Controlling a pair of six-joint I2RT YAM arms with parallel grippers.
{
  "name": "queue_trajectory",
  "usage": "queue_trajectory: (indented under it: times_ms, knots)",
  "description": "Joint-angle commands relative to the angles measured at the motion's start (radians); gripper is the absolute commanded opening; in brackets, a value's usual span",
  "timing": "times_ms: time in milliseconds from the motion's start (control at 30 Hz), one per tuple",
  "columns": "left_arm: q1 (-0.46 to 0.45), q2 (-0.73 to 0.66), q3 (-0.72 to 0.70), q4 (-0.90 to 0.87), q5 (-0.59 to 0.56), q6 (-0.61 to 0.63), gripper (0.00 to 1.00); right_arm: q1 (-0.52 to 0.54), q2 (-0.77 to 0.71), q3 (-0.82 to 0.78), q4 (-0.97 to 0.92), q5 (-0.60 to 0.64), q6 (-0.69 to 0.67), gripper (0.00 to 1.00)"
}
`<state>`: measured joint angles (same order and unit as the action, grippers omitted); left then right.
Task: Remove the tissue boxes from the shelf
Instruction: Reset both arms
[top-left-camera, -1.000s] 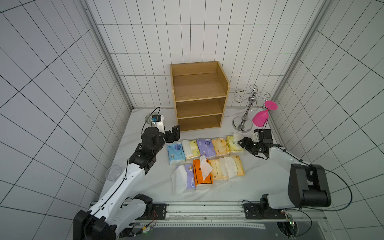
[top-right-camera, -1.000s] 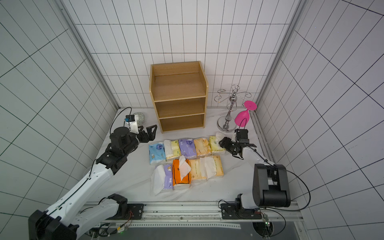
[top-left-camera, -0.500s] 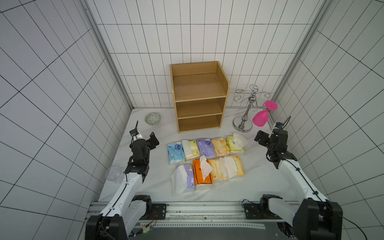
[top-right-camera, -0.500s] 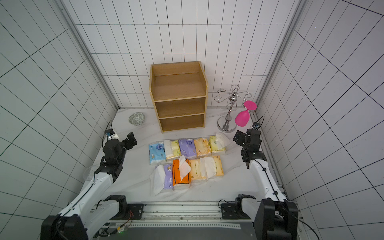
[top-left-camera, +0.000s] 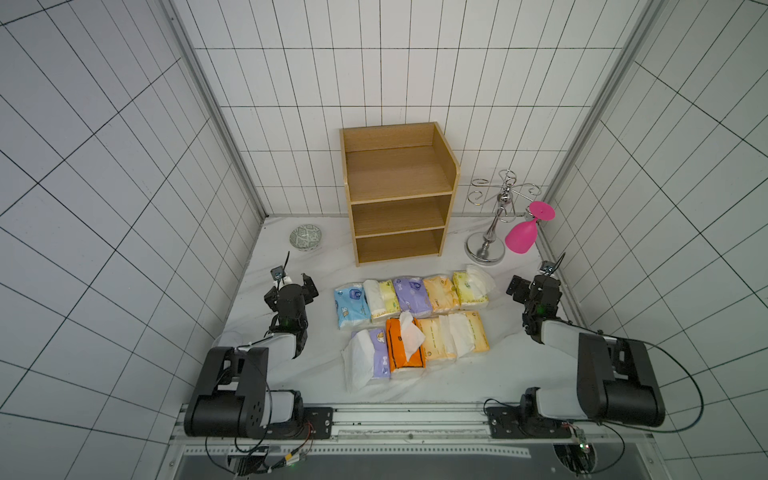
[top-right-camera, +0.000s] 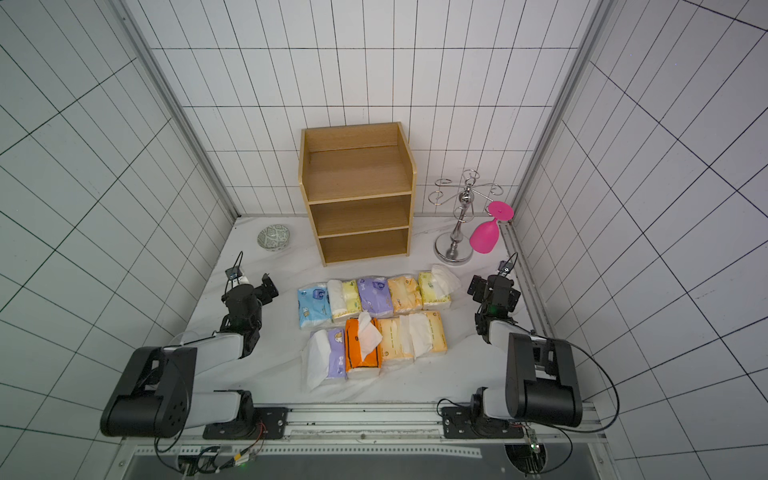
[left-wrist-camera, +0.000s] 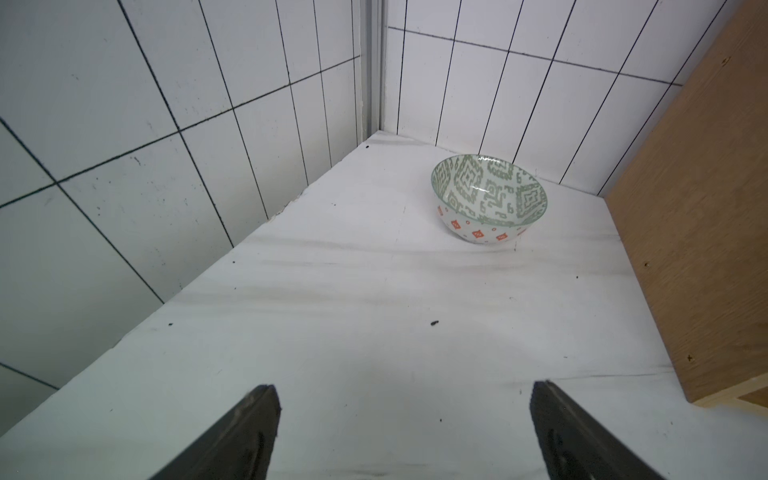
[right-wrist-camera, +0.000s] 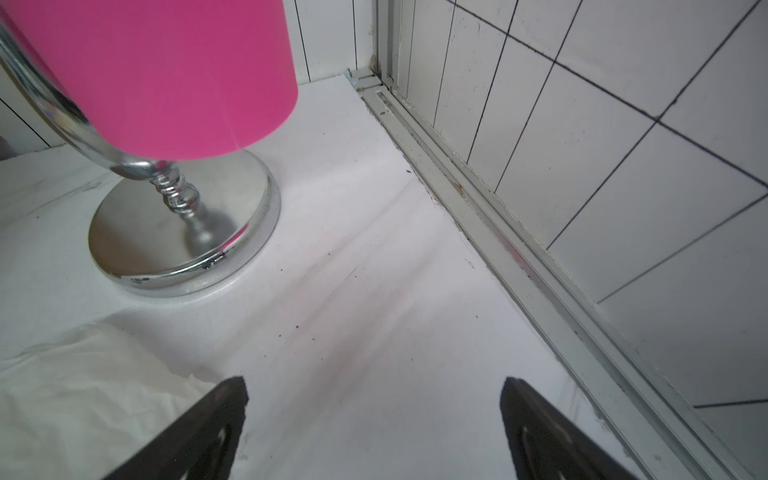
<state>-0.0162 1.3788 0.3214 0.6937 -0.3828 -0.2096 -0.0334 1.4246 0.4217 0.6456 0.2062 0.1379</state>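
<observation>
Our left gripper (left-wrist-camera: 401, 399) stands spread and empty, facing the patterned bowl (left-wrist-camera: 490, 203); our right gripper (right-wrist-camera: 374, 386) is likewise wide apart and empty beside the silver stand (right-wrist-camera: 183, 232). The tissue boxes (top-left-camera: 411, 295) lie in two rows on the table (top-left-camera: 519, 374) before the shelf (top-left-camera: 399, 178), whose three tiers are bare. We judge the packs light, soft and slippery-wrapped: pinch across the narrow width of the body, never the loose white tissue.
</observation>
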Motion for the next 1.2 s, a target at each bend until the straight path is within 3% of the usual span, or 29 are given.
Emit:
queue_trajectory:
  times_ms: [0,167,267,367,467,1167]
  knots:
    - [0.008,0.091,-0.002,0.233,0.017,0.040,0.98,-0.006,0.046,-0.060,0.225,-0.033,-0.030,0.99]
    - [0.010,0.216,-0.005,0.388,0.048,0.070,0.99,-0.005,0.099,-0.086,0.326,-0.046,-0.035,0.99]
    - [0.009,0.207,0.042,0.285,0.077,0.079,0.98,-0.005,0.095,-0.088,0.321,-0.057,-0.038,0.99]
    - [0.008,0.177,0.133,0.057,0.100,0.073,0.98,-0.005,0.100,-0.082,0.316,-0.062,-0.044,0.99]
    - [0.013,0.195,0.113,0.124,0.105,0.080,0.98,0.000,0.103,-0.049,0.262,-0.061,-0.050,0.99]
    - [0.013,0.183,0.120,0.091,0.104,0.076,0.98,0.032,0.109,-0.017,0.211,-0.004,-0.070,0.99]
